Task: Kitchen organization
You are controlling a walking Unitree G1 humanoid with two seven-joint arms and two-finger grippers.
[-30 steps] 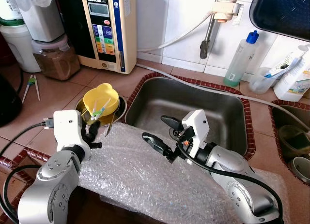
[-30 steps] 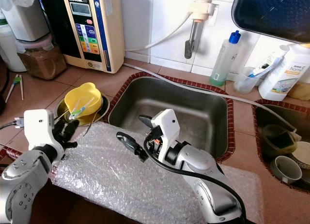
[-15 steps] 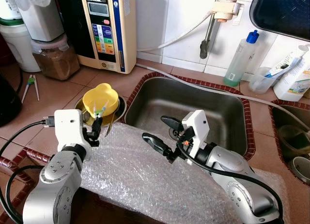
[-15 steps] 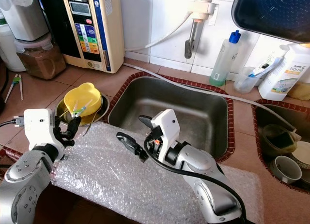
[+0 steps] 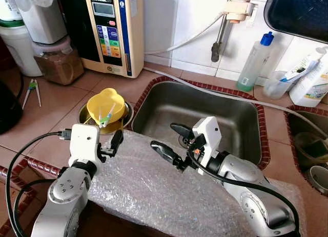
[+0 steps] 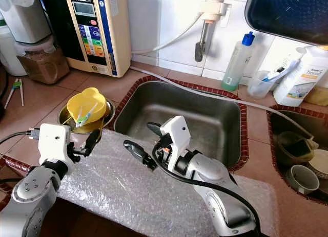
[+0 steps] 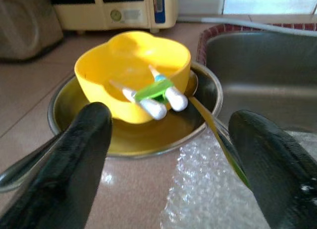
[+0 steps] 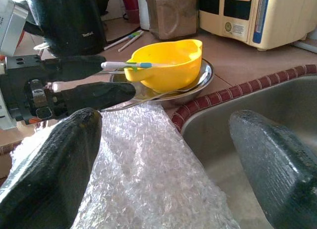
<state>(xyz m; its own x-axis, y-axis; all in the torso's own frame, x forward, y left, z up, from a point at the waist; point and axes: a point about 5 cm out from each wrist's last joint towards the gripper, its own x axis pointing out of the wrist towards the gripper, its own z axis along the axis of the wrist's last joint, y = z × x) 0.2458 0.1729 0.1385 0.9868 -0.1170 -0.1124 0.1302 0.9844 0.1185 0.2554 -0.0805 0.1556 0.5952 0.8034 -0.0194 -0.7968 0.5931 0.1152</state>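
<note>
A yellow bowl (image 5: 106,105) sits in a round metal dish (image 7: 64,131) on the tiled counter, left of the sink (image 5: 205,111). Green and white training chopsticks (image 7: 156,93) lie across the bowl. My left gripper (image 5: 114,145) is open just short of the dish, at the edge of a bubble wrap sheet (image 5: 154,186), with nothing between its fingers (image 7: 74,155). My right gripper (image 5: 164,135) hovers open over the wrap at the sink's near rim, pointing toward the bowl (image 8: 166,66).
A water ioniser (image 5: 110,29) and a brown jar (image 5: 59,63) stand behind the bowl. Loose chopsticks (image 5: 32,91) lie at the far left. A tap (image 5: 220,42) and a soap bottle (image 5: 254,63) stand behind the sink. A second basin (image 5: 310,145) at right holds dishes.
My left arm has shifted right and slightly back, so its gripper now sits at the wrap's edge beside the dish. The right arm has not moved.
</note>
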